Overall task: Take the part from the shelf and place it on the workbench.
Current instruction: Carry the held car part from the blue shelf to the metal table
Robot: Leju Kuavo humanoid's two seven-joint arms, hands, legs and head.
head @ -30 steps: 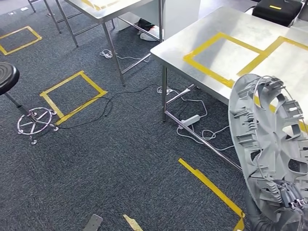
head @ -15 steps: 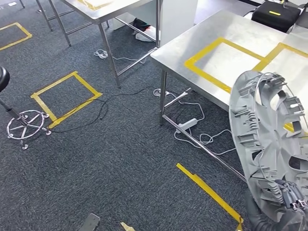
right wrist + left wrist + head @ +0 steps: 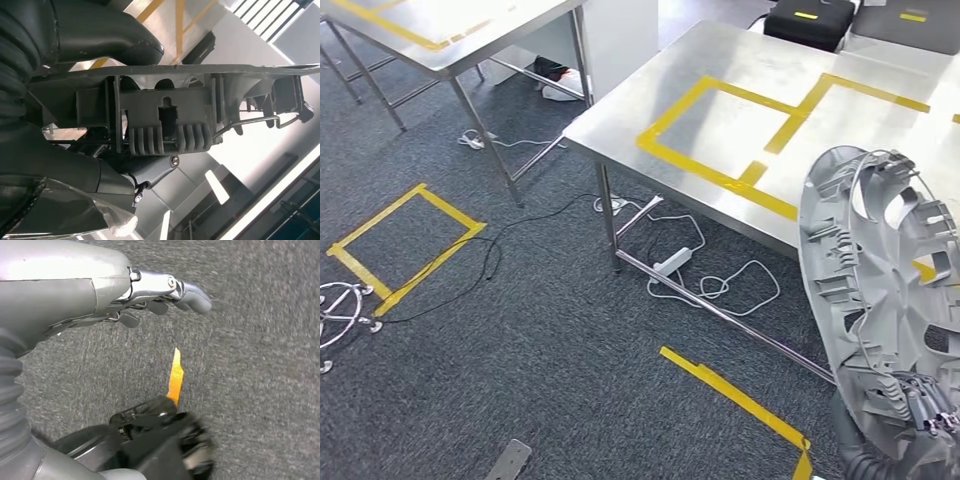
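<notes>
my right hand (image 3: 916, 425) grips the grey wheel cover (image 3: 882, 300) by its lower rim, held upright on edge, the taped steel surface (image 3: 743, 110) just ahead and leftward, while my left hand (image 3: 151, 295) hangs spread, holding nothing.

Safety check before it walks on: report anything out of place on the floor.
Loose cables and a power strip sprawl under the workbench, and a black cord trails across the carpet. A yellow tape strip looks torn. The part sits upright in the right hand.
</notes>
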